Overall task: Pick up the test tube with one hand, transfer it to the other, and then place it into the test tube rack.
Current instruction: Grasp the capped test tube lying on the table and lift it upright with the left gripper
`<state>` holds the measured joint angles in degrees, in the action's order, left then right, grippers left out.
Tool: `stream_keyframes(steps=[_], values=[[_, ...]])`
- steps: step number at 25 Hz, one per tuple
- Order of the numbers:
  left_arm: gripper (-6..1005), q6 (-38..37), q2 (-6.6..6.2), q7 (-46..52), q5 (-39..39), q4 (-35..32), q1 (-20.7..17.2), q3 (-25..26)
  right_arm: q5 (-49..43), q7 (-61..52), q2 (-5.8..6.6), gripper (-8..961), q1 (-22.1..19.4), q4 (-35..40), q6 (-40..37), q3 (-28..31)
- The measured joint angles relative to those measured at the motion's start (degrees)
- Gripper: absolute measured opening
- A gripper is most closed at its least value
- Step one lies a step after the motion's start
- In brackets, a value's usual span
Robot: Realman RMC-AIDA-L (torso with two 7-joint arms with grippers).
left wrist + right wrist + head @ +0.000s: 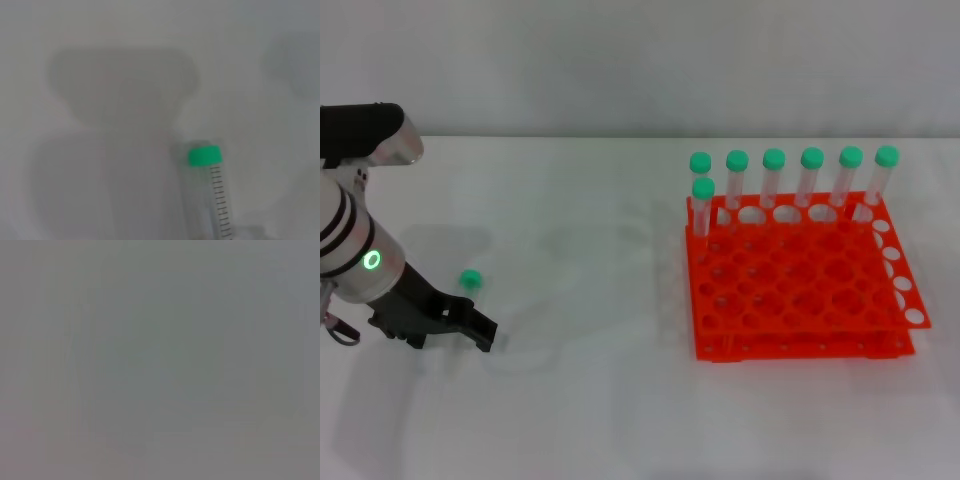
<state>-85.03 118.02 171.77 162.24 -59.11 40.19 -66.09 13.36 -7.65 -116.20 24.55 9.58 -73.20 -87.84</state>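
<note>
My left gripper [470, 325] is low over the table at the left and is open at the test tube [216, 195]. The tube's green cap [470, 279] sticks out past the black claws on their far side. Its clear, graduated body runs back toward the gripper in the left wrist view. The orange test tube rack [800, 300] stands on the right, well apart from the gripper. Several green-capped tubes [774, 180] stand upright along its back edge. The right gripper is out of view, and the right wrist view shows only plain grey.
The white table [600, 250] stretches between the left gripper and the rack. A pale wall runs along the back. The rack's front rows of holes [790, 290] hold nothing.
</note>
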Motion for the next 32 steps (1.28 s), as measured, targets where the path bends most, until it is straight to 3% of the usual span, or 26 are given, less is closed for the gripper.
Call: stream_keyframes(steps=[31,32], values=[[740,-0.50,-0.93,0.51,0.00,1.66,0.75,0.43,0.00,-0.88,0.01,812,-0.15,0.09,-1.35,-0.66],[702,-0.57,-0.96,0.56,0.00,1.72,0.77,0.52,0.00,-0.88,0.01,812,-0.20,0.10,-1.49,-0.67]])
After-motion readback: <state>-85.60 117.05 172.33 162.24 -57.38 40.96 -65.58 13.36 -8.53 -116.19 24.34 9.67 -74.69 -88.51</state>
